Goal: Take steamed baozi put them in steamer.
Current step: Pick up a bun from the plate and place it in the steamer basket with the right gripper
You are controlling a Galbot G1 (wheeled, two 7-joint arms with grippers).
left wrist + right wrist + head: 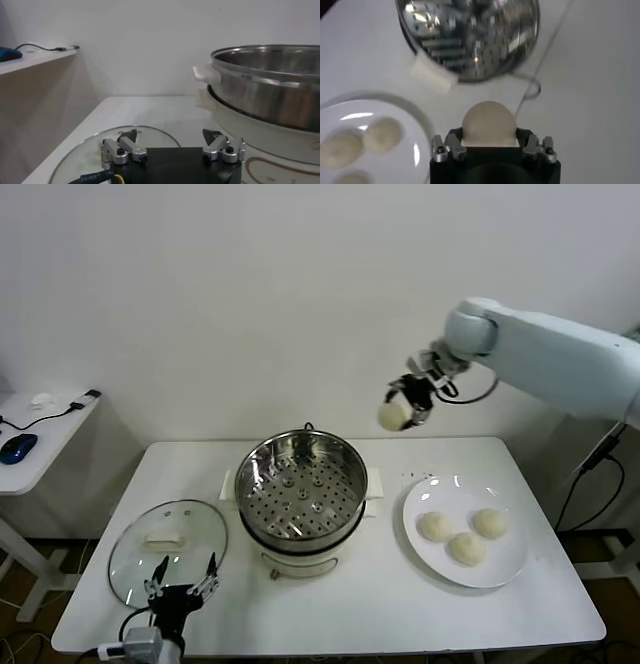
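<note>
Baozi (392, 415) number one is up in the air, pinched across its round middle by the right tool (409, 403), which hangs high above the desk (400, 604) behind and between the steamer (303, 484) and the white plate (500, 569). In the right wrist view the bun (488, 123) bulges out past the two fingers (448, 148), its dome showing no dent, so the squeeze looks gentle. I judge these buns light, soft and springy, with a smooth skin that could tear or flatten under a hard pinch (and might slip from a loose one); the widest part of the dome, taken from both sides, seems the safest hold. Three more buns (462, 535) sit close together on the plate, and the perforated steel basket holds none yet. The left tool (182, 581) rests low at the near edge of the desk over the glass lid (150, 539), its fingers spread wide and holding nothing.
</note>
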